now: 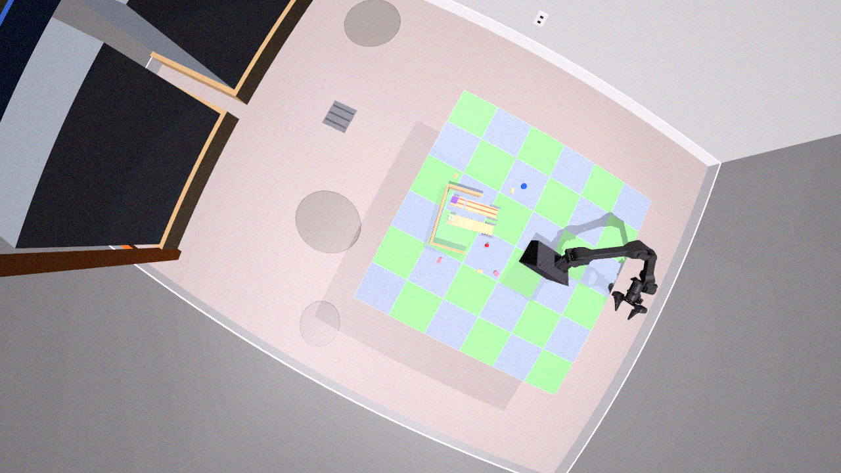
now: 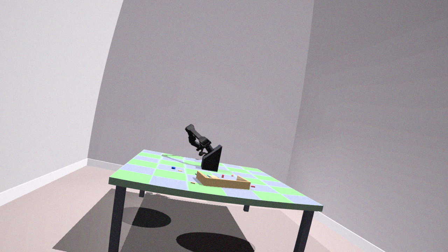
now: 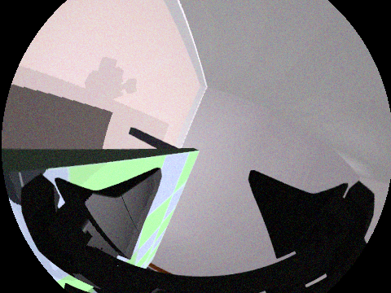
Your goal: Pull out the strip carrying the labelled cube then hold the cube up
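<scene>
Matte black jointed arm point(image 1: 611, 251), wedge base point(image 1: 543, 263), pointed fingers point(image 1: 618, 302).

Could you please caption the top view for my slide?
Black arm's open gripper hangs past the checkered table's edge, far from the tan wooden tray.

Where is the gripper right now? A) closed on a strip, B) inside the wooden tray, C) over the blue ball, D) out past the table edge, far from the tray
D: in the top view the open gripper hangs beyond the checkered table edge, well away from the wooden tray.
</scene>
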